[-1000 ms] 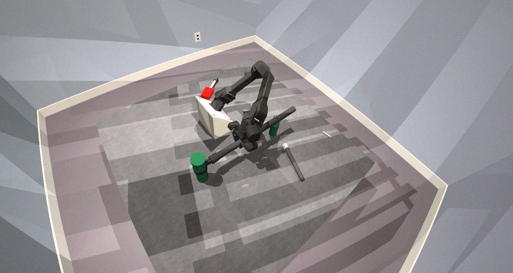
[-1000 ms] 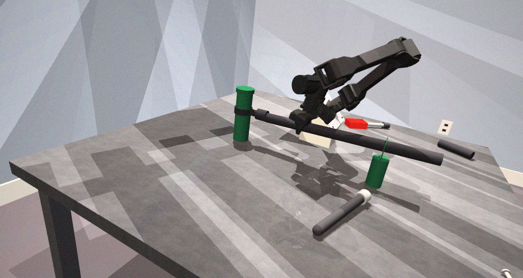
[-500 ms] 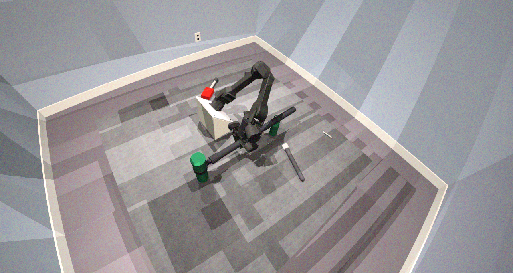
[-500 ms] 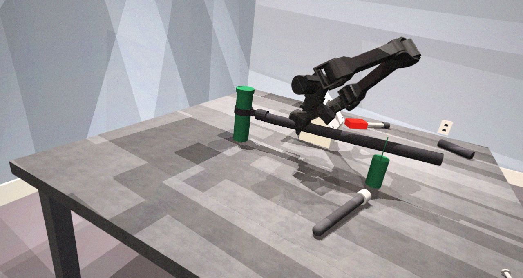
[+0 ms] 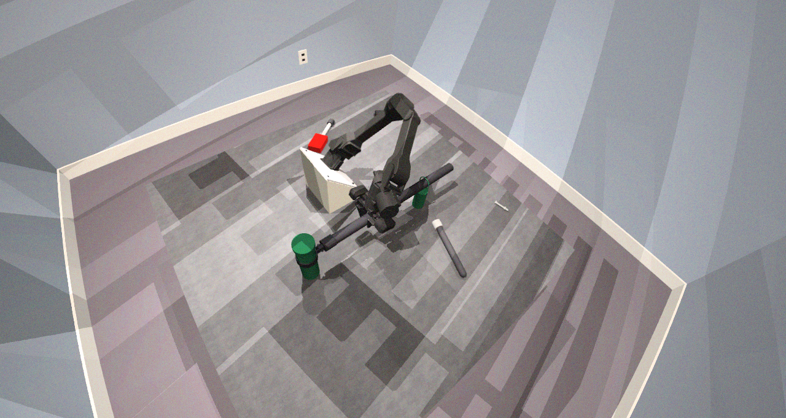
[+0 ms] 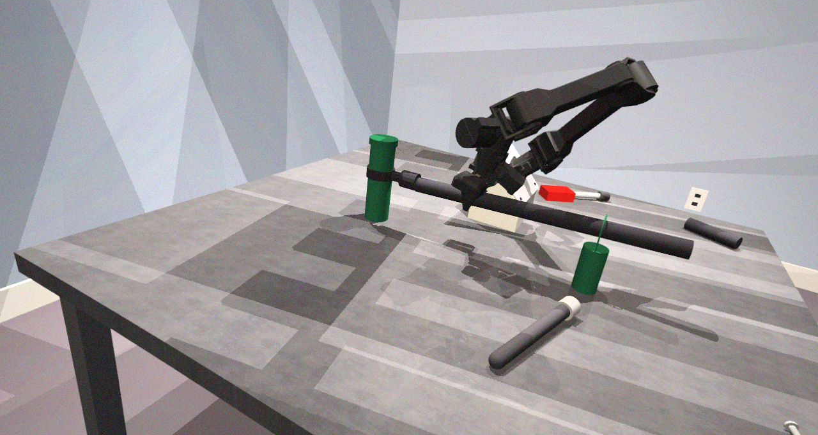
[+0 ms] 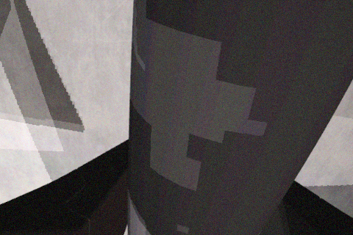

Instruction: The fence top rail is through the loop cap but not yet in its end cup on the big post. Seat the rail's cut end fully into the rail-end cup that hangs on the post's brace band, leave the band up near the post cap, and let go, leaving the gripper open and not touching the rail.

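Note:
My gripper (image 5: 372, 212) (image 6: 470, 199) (image 7: 190, 155) is shut on the dark rail (image 5: 346, 233) (image 6: 537, 209) (image 7: 206, 99), part way along it. The rail slopes down towards its free end, through the thin green loop (image 5: 424, 177) (image 6: 599, 241) above the small green post (image 5: 419, 198) (image 6: 590, 269). Its other end meets the dark end cup (image 6: 409, 178); how deep it sits inside is hidden. The cup hangs on the black band (image 5: 307, 261) (image 6: 378, 173) around the big green post (image 5: 310, 272) (image 6: 377, 200). The band is above mid-height, a gap below the post cap (image 5: 303, 242) (image 6: 383, 140).
A beige box (image 5: 330, 193) (image 6: 491, 218) stands behind the rail, close to the arm. A red block (image 5: 317, 142) (image 6: 556, 193) on a white stick lies beyond. A dark rod (image 5: 451, 250) (image 6: 532, 338) with a white collar lies in front. A short dark cylinder (image 6: 713, 232) lies far right.

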Available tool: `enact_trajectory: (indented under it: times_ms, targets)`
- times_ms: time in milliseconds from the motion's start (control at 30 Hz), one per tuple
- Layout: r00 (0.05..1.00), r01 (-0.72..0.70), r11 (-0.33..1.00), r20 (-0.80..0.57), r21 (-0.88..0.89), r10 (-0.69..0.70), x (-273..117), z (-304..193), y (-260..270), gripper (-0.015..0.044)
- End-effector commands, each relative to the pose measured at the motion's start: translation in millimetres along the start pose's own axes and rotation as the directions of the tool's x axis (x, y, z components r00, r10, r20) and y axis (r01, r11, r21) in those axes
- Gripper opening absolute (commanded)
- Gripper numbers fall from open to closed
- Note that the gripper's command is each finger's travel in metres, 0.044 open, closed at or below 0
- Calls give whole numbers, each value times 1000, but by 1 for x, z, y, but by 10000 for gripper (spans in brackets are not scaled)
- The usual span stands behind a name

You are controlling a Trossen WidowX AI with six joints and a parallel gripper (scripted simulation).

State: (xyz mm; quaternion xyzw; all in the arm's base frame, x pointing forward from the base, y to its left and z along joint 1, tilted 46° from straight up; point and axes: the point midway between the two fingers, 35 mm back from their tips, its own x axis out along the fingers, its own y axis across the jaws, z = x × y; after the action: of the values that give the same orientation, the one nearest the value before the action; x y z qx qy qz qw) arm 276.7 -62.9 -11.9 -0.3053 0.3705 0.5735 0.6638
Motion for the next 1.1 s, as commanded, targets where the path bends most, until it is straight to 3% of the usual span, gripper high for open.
enact_trajectory:
  times_ms: [0, 1067]
  targets:
    - [1000, 0, 1000, 0, 0, 0, 0, 0, 0, 0]
    - [1000, 1, 1000, -1, 0, -1, -7, -12, -7, 0]
